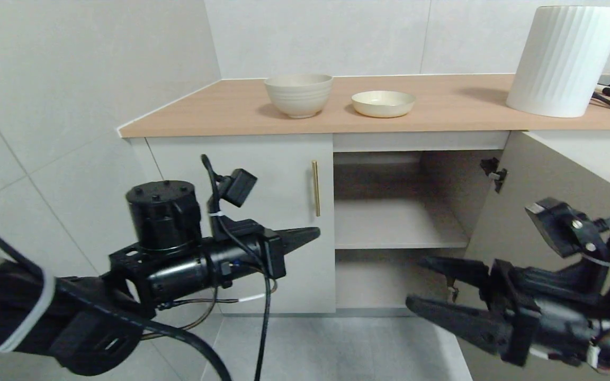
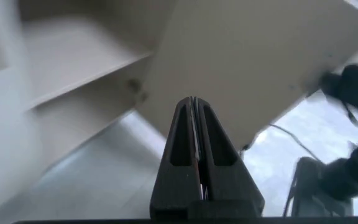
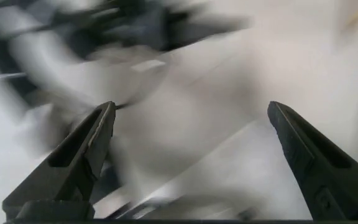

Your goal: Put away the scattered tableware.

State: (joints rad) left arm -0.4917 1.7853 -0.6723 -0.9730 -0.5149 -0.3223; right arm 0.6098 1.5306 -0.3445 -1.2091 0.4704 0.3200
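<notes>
Your tableware is up on the wooden countertop (image 1: 458,100): a ribbed cream bowl (image 1: 298,94), and at its three o'clock, near but apart, a shallow cream dish (image 1: 383,103). Both stand upright. At six o'clock of the dish the cabinet's right compartment is open, with its shelf (image 1: 397,225) bare and the open door (image 1: 522,211) swung out to four o'clock.

Your left gripper (image 1: 311,232) hangs at six o'clock of the bowl, in front of the closed door (image 1: 262,174), with its fingers pressed together and nothing between them. Your right gripper (image 1: 420,283) sits low at five o'clock of the dish, by the open door, its fingers spread wide and holding nothing.

To my eye nothing is put away yet, and the step in hand is a first pick. Part the left fingers before you rise to the bowl, take it by the rim, and carry it level. Watch the brass handle (image 1: 315,188) and the door's edge on the way in.

I can read no writing on bowl, dish or cabinet. A white ribbed cylinder (image 1: 564,58) stands at the counter's three o'clock end.
</notes>
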